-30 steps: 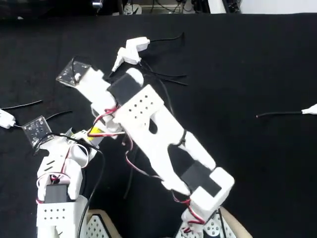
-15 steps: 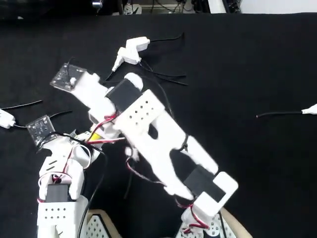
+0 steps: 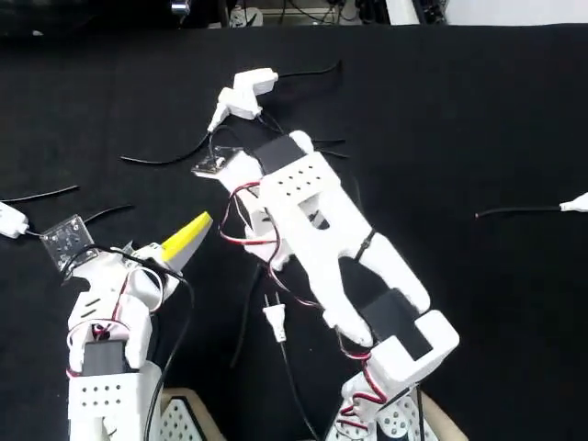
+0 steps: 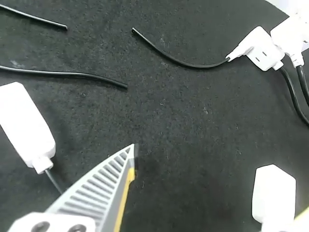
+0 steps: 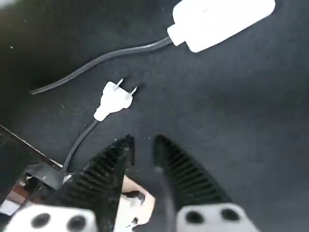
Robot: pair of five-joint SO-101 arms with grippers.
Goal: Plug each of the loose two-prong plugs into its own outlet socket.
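nothing plugged in yet, as far as i can see. the loose plug (image 3: pixel 274 320) lies flat on the black table (image 3: pixel 478 110), prongs bare, near the front edge between the two arm bases and partly under the right arm. the right gripper (image 5: pixel 142 142) hangs over the cloth close to the plug, fingers only a sliver apart and empty. the left gripper (image 3: pixel 184 243) sits low at the left; it's wide open. one white socket (image 3: pixel 246 92) waits at the far side among tangled cables, another socket (image 3: pixel 11 219) at the left edge. the right half of the cloth is wide open. around the plug it looks cramped, i'd say, with the arm overhead and the table edge near.
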